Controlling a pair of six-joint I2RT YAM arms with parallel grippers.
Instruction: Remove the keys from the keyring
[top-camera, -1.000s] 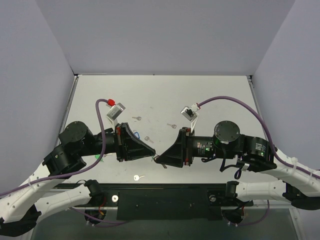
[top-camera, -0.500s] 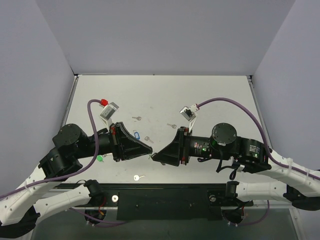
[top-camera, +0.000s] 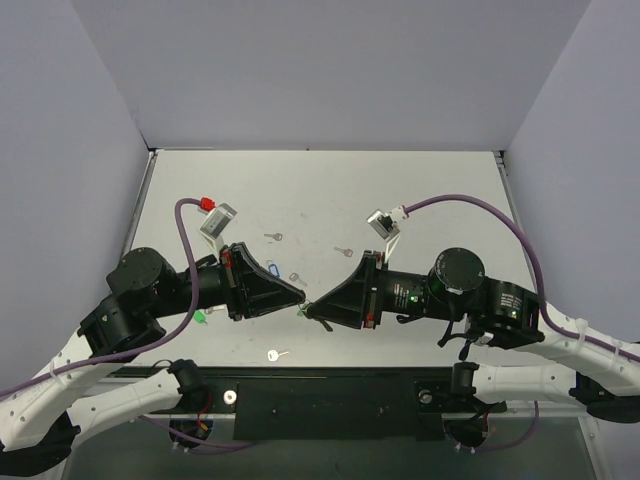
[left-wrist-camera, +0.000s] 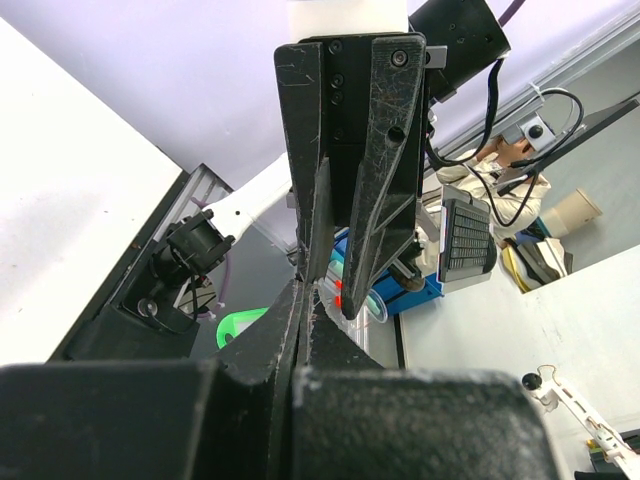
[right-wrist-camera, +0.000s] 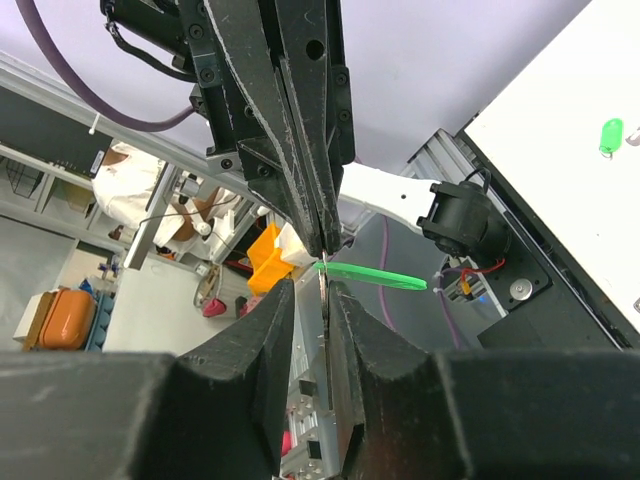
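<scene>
- Since a second ago my left arm has swung back toward its own side and uncovered more of a blue tag (top-camera: 272, 270). My right elbow has slid outward, and the spot where my two tips meet has crept a little further from my bases.
- My left fingers (left-wrist-camera: 265, 345) are pressed fully together, clamped on the keyring (right-wrist-camera: 375, 275). Its light-green tag sticks out sideways just below their tips.
- My right fingers (right-wrist-camera: 262, 340) are parted by a narrow slit and point straight at the left tips.
- A thin metal piece (right-wrist-camera: 321, 295) stands in that slit with a sliver of gap on either side. I cannot tell whether it is a key or the ring, or whether the right fingers touch it.
- The keyring hangs in the air between both sets of tips, above the near middle of the desk (top-camera: 420, 190).
- The blue tag lies just beyond my left fingers, and a brighter green tag (top-camera: 200, 316) lies beside my left forearm.
- Loose silver keys rest on the desk: one (top-camera: 277, 354) close to my bases and three more (top-camera: 273, 237) (top-camera: 343, 251) (top-camera: 295, 277) further out.
</scene>
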